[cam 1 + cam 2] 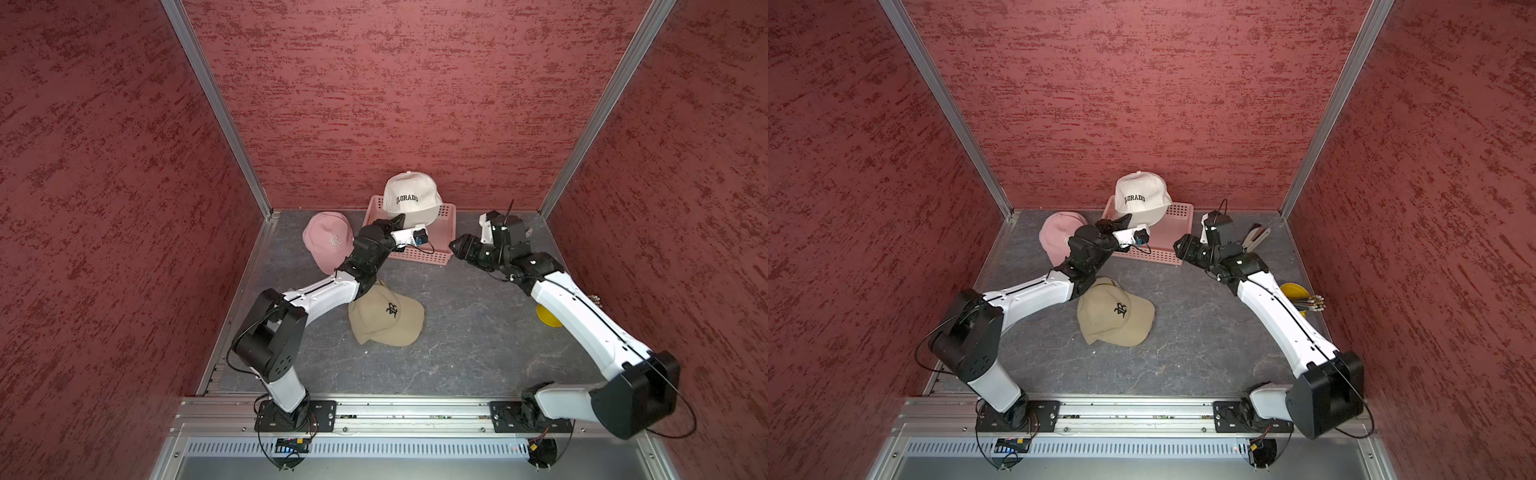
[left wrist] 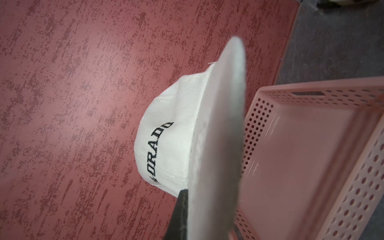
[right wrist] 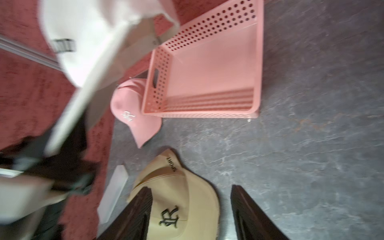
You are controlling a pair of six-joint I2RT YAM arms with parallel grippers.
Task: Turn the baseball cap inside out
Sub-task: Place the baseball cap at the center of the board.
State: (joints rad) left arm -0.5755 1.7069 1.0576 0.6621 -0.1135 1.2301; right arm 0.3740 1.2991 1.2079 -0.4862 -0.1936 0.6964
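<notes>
The white baseball cap (image 1: 411, 199) (image 1: 1142, 199) with black "COLORADO" lettering hangs above the back of the pink basket, lettering on the outside. My left gripper (image 1: 399, 219) (image 1: 1126, 219) is shut on its brim. In the left wrist view the grey underside of the brim fills the gripper (image 2: 205, 209), and the crown (image 2: 172, 135) stands beyond it. My right gripper (image 1: 455, 245) (image 1: 1179, 245) hovers to the right of the basket, apart from the cap. It is open and holds nothing; in the right wrist view its fingers (image 3: 190, 188) frame the tan cap far below.
A pink perforated basket (image 1: 440, 253) (image 1: 1167, 255) (image 2: 257, 124) (image 3: 158, 83) sits at the back. A pink cap (image 1: 328, 241) (image 3: 133, 112) lies to its left and a tan cap (image 1: 386, 318) (image 1: 1115, 311) in the middle. A yellow cup of pencils (image 1: 1293, 291) stands at the right wall.
</notes>
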